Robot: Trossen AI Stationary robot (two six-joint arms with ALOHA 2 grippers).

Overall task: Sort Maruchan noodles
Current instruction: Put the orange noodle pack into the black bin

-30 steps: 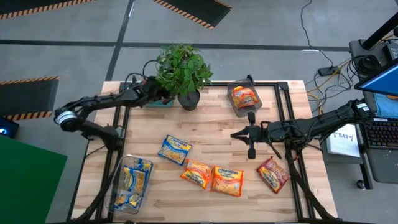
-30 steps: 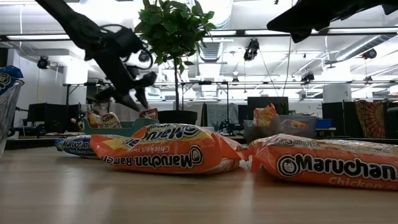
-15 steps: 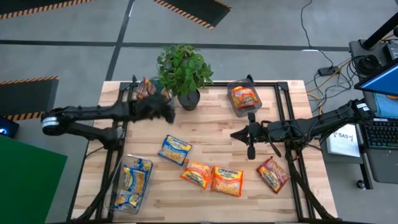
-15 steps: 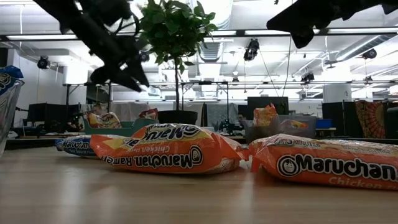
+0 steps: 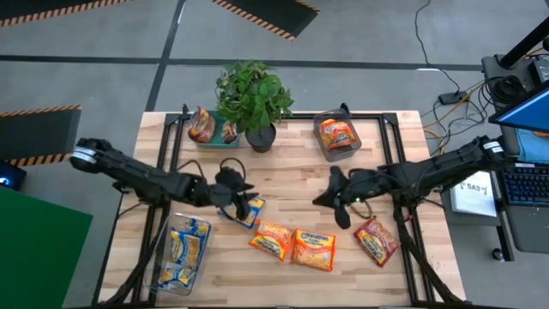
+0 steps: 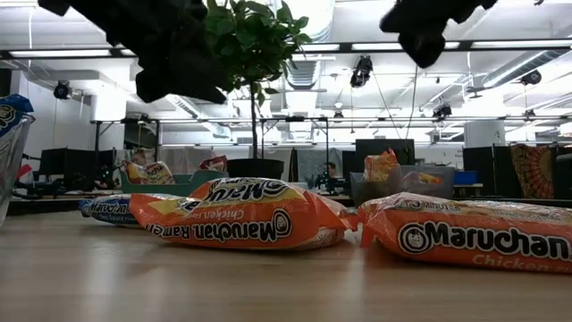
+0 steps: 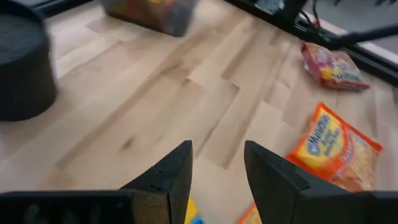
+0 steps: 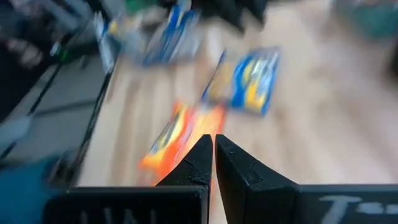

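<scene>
Loose Maruchan noodles lie flat on the wooden table: a blue-and-yellow packet (image 5: 238, 215), two orange packets (image 5: 272, 239) (image 5: 313, 249) and a red packet (image 5: 377, 240). My left gripper (image 5: 246, 199) hovers above the blue packet. It is open, with nothing between its fingers (image 7: 217, 168). My right gripper (image 5: 333, 199) hangs shut and empty (image 8: 213, 155) over bare table, just beyond the orange packets. In the low view both grippers (image 6: 170, 63) (image 6: 420, 36) are well above the orange packets (image 6: 241, 224).
A teal tray (image 5: 210, 129) with red packets stands at the far left beside a potted plant (image 5: 253, 99). A clear bin (image 5: 337, 135) at the far right holds an orange packet. Another clear bin (image 5: 182, 253) at the near left holds blue packets. Bare wood lies between the grippers.
My left gripper has swung from the teal tray at the far left toward the near edge and the middle, and now hovers over the blue packet. A red packet shows in the tray where the gripper was. My right gripper has rolled and shifted slightly toward the near left.
</scene>
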